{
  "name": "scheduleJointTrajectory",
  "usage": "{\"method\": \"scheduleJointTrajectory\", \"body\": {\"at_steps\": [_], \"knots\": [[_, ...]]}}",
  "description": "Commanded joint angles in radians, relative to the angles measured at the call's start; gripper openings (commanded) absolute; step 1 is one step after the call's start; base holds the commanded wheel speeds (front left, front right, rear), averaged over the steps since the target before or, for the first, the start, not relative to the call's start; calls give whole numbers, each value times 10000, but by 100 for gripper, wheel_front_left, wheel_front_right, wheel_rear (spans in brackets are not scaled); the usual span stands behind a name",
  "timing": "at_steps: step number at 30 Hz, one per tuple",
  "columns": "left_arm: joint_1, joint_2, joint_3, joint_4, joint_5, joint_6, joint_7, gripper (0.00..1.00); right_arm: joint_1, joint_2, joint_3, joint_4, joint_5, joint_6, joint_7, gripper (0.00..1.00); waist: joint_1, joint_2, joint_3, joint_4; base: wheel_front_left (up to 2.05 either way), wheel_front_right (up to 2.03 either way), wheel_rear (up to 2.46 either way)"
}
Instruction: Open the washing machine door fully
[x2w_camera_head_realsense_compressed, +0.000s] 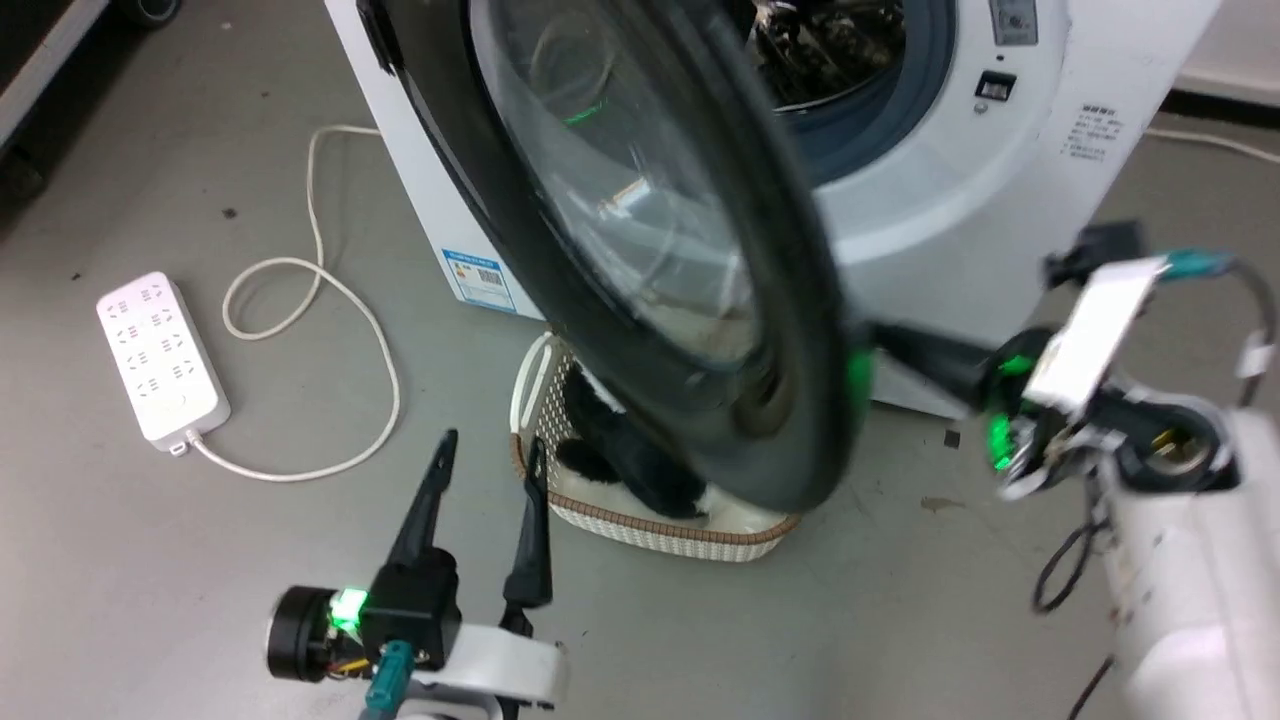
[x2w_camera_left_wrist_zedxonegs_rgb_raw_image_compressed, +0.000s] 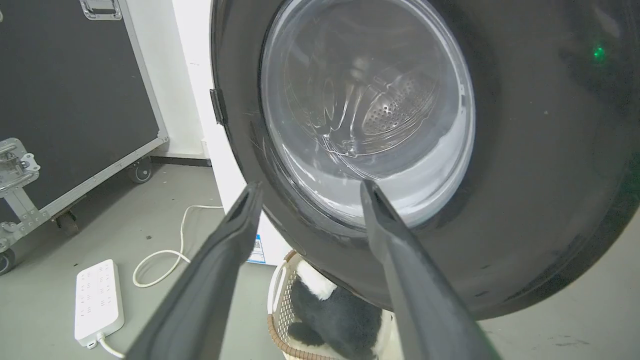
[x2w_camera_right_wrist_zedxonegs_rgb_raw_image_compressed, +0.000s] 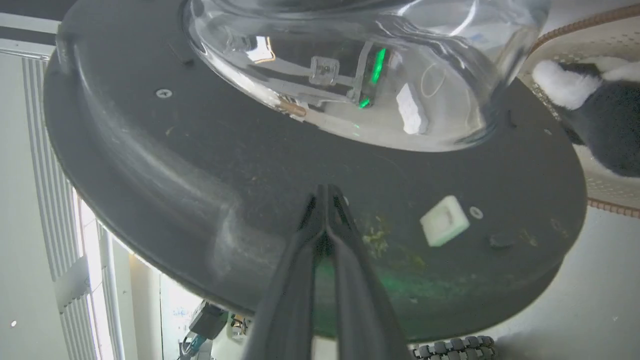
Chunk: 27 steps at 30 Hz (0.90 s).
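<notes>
right hand (x2w_camera_right_wrist_zedxonegs_rgb_raw_image_compressed: 325, 190) pinched closed, tips against washing machine door (x2w_camera_head_realsense_compressed: 795, 260); left hand (x2w_camera_head_realsense_compressed: 492, 442) spread, empty; blue label (x2w_camera_head_realsense_compressed: 478, 278) illegible

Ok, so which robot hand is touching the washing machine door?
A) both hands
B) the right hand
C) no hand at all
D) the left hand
B: the right hand, with its fingers shut together, has its tips against the black inner rim of the washing machine door. The left hand is open and apart from the door, down by the cream basket.
</notes>
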Motion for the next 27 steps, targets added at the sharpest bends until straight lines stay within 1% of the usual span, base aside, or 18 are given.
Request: {"method": "scheduleJointTrajectory", "body": {"at_steps": [1, 4, 9, 12, 14, 15, 16, 17, 20, 22, 25, 27], "knots": [[146, 14, -2, 22, 64, -36, -53, 100, 341, 61, 245, -80, 151, 8, -32, 0, 2, 0, -52, 32, 0, 0, 0], [331, 14, -55, 66, 130, -141, -53, 100, 953, 61, 1234, -512, 792, 8, -273, 0, 2, 0, -116, 79, 0, 0, 0], [590, 14, -68, 101, 179, -251, -53, 100, 1751, 62, 2677, -1239, 1422, 8, -746, 0, 2, 0, -128, 173, 0, 0, 0], [635, 14, -42, 105, 152, -272, -53, 100, 2069, 62, 3201, -1619, 1513, 8, -1031, 0, 2, 0, -128, 233, 0, 0, 0], [645, 14, -27, 96, 143, -272, -53, 100, 2229, 62, 3305, -1794, 1392, 8, -1210, 0, 2, 0, -148, 238, 0, 0, 0], [647, 14, -9, 90, 140, -270, -53, 100, 2275, 62, 3231, -1865, 1285, 8, -1385, 8, 2, 0, -159, 225, 0, 0, 0], [641, 14, 14, 84, 132, -266, -53, 100, 2305, 62, 3120, -1924, 1161, 8, -1572, 48, 2, 0, -176, 202, 0, 0, 0], [632, 14, 44, 70, 118, -261, -53, 100, 2319, 61, 2954, -1974, 993, 8, -1803, 100, 2, 0, -198, 164, 0, 0, 0], [589, 14, 145, 14, 32, -271, -53, 100, 2329, -77, 2415, -2241, 333, 8, -2537, 100, 2, 0, -266, -2, 0, 0, 0], [570, 14, 238, -29, -99, -286, -53, 100, 2326, -331, 2078, -2591, -323, 8, -3217, 100, 2, 0, -327, -160, 0, 0, 0], [517, 14, 426, -60, -208, -346, -53, 100, 2421, -931, 1829, -3429, -1731, 8, -4800, 100, 2, 0, -456, -422, 0, 0, 0], [492, 14, 606, -94, -342, -396, -53, 100, 2619, -1512, 1916, -3958, -2891, 8, -6107, 100, 2, 0, -565, -602, 0, 0, 0]]}}
